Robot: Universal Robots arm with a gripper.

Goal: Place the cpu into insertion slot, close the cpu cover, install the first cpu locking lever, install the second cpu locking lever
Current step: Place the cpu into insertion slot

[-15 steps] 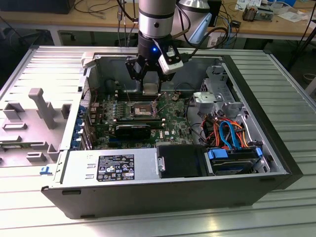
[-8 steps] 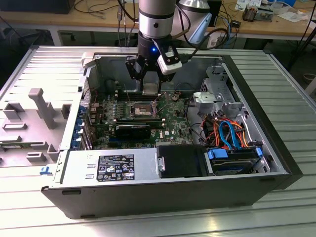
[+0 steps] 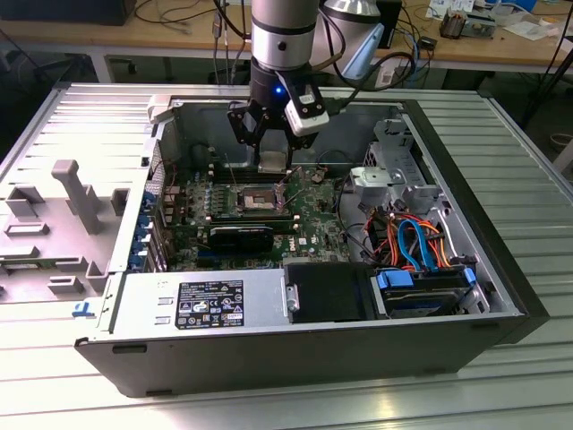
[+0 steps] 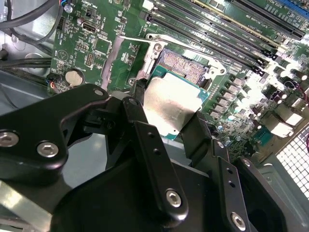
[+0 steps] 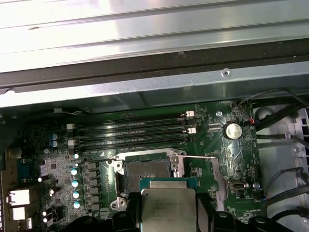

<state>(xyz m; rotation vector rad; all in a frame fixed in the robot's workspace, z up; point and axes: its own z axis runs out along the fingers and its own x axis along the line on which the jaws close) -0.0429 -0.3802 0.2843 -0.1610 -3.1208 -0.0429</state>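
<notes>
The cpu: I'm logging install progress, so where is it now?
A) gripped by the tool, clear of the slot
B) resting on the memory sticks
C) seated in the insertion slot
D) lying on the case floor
A: in the second wrist view the tool grips the cpu by its edges, and the insertion slot beyond it lies bare, its dark centre showing.
</notes>
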